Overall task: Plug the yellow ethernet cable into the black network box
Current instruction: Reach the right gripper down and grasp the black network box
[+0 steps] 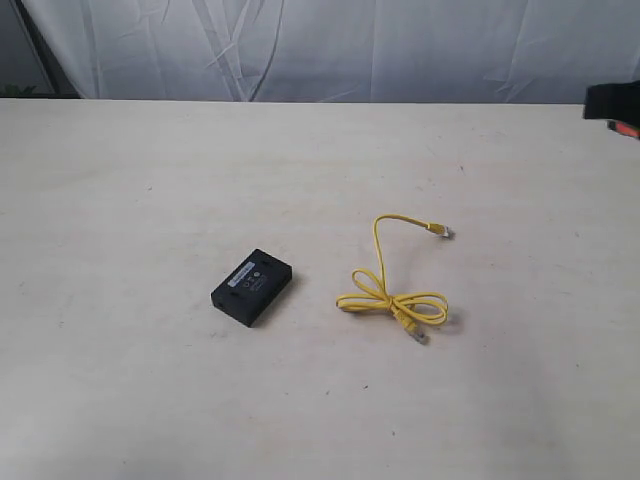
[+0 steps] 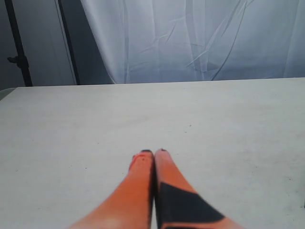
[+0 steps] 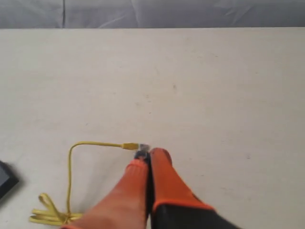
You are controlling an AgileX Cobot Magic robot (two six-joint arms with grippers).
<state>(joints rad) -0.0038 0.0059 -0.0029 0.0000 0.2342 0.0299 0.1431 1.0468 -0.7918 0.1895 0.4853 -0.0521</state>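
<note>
The yellow ethernet cable [image 1: 381,262] lies on the table right of centre, its near part looped in a loose knot and a clear plug at each end. The black network box [image 1: 251,287] lies flat to its left, apart from the cable. My right gripper [image 3: 150,155] is shut and holds nothing. It hovers above the table, and in its view the cable's far plug [image 3: 136,146] shows just past the fingertips. Only a black and orange piece of the right arm [image 1: 612,108] shows at the exterior view's right edge. My left gripper [image 2: 153,152] is shut over bare table, with neither object in its view.
The pale table [image 1: 130,180] runs back to a white curtain [image 1: 330,45]. A dark stand [image 2: 16,45] rises behind the table's far corner in the left wrist view. A corner of the box [image 3: 5,183] shows at the edge of the right wrist view.
</note>
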